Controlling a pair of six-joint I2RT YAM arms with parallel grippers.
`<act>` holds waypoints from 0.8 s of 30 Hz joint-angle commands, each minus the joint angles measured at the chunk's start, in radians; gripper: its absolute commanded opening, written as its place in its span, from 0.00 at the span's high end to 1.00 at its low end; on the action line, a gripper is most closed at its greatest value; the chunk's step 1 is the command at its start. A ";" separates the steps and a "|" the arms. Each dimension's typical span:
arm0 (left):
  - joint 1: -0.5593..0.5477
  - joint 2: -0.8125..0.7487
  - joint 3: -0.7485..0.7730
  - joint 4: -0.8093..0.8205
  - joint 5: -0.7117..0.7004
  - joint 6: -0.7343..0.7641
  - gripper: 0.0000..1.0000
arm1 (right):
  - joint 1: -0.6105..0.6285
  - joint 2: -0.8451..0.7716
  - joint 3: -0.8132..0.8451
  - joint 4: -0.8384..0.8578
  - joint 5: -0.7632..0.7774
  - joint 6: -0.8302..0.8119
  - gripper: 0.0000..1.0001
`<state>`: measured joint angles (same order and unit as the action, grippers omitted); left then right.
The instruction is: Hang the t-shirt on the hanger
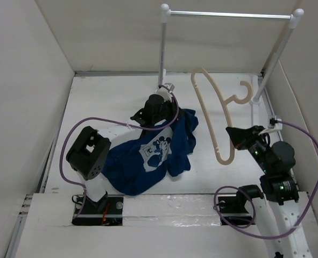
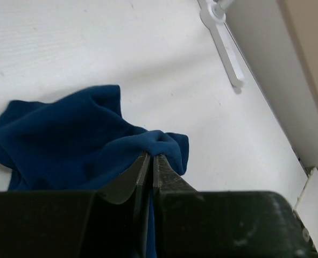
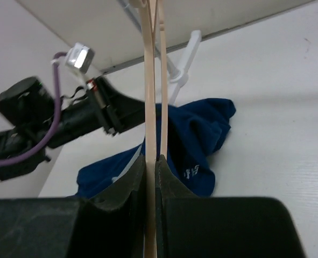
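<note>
1. The t-shirt (image 1: pixel 142 161) is lying crumpled on the white table (image 1: pixel 110 97) just beyond the left arm's base, its printed chest panel facing up
2. The left gripper (image 2: pixel 150 157) is pinching a fold at the shirt's far edge, jaws clenched tight on the navy cloth; the fabric is looking soft, light and limp, likely to sag and bunch, so an open edge such as the hem or collar is seeming a better hold than a mid-body fold
3. The right gripper (image 3: pixel 152 161) is clamping the hanger (image 1: pixel 212 113) by its thin frame, holding it beside the shirt and apart from it; the hanger is appearing stiff, light and liable to pivot in so narrow a grip
4. The rack (image 1: pixel 228 15) is standing at the far wall, behind both arms
</note>
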<state>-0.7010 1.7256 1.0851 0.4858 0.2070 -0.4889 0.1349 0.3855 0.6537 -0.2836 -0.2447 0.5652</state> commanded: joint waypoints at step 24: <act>0.130 -0.043 0.127 -0.027 0.095 -0.030 1.00 | 0.023 -0.085 -0.014 -0.261 -0.215 -0.050 1.00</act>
<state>-0.5701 1.7763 1.2224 0.4103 0.2768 -0.5125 0.1459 0.2840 0.6479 -0.6338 -0.4454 0.5297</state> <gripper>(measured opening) 0.010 0.113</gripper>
